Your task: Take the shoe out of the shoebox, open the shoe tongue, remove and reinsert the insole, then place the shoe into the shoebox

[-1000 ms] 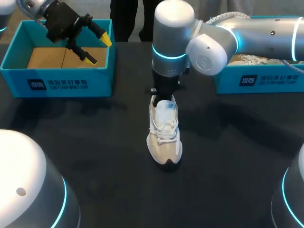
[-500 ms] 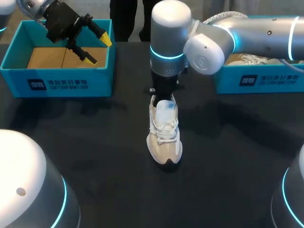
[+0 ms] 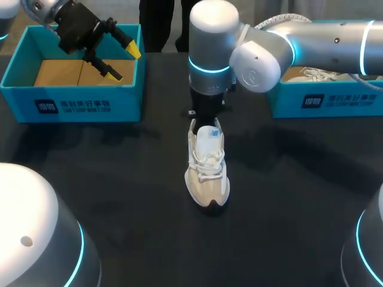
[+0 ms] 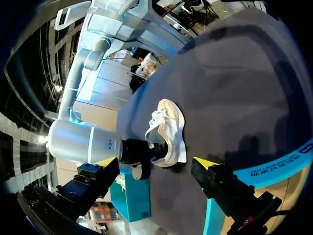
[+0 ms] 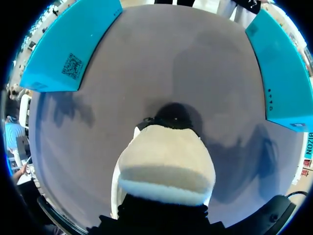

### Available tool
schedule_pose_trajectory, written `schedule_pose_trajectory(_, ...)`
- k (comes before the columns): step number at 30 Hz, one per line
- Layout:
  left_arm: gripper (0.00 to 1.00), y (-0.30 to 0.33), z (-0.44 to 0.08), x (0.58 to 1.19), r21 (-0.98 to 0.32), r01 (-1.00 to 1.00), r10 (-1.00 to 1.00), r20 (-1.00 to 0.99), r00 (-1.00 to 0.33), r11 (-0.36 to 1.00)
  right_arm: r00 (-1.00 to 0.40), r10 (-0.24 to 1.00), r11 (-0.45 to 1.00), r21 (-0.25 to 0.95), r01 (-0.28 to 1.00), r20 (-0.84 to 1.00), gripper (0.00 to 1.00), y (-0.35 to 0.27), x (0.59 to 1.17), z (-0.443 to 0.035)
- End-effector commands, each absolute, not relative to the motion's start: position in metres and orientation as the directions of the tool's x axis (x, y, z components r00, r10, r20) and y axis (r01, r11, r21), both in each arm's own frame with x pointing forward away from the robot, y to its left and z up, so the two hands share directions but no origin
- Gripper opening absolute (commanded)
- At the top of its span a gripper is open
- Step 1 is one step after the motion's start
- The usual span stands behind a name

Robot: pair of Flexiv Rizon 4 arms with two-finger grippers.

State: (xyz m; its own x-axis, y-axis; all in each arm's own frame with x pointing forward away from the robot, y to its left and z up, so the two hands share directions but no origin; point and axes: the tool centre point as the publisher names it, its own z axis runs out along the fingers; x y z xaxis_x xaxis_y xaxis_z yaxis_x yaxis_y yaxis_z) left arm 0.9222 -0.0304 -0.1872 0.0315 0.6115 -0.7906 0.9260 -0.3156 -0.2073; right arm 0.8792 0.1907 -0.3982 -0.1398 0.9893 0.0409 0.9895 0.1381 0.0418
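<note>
The white shoe [image 3: 206, 170] stands upright mid-table, toe toward 6 o'clock. At its heel, 12 o'clock, the right gripper [image 3: 206, 115] points straight down; whether it grasps cannot be told. At 10 o'clock the left gripper [image 3: 122, 61] hangs released, holding nothing, over the left shoebox [image 3: 72, 106]. The right shoebox [image 3: 323, 101] sits at 2 o'clock.

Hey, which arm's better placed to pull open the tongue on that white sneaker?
Probably right: the right end effector sits at the heel of the sneaker; the left end effector hangs open over the left shoebox, well away.
</note>
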Motion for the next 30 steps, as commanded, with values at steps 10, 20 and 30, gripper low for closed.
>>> schedule_pose_trajectory(10, 1.0, -0.03, -0.187, 0.921, -0.205, 0.927, 0.614, -0.789, 0.033, -0.313, -0.146, 0.989, 0.147, -0.029, 0.989, 0.034, 0.0, 0.188, 0.866, -0.378)
schedule_pose_trajectory(20, 1.0, -0.03, -0.187, 0.921, -0.205, 0.927, 0.614, -0.789, 0.033, -0.313, -0.172, 0.981, 0.187, -0.22, 0.957, 0.085, 0.0, 0.187, 0.856, -0.347)
schedule_pose_trajectory(30, 1.0, -0.03, -0.187, 0.921, -0.205, 0.927, 0.614, -0.789, 0.033, -0.313, -0.176, 0.98, 0.192, -0.231, 0.954, 0.089, 0.0, 0.188, 0.855, -0.347)
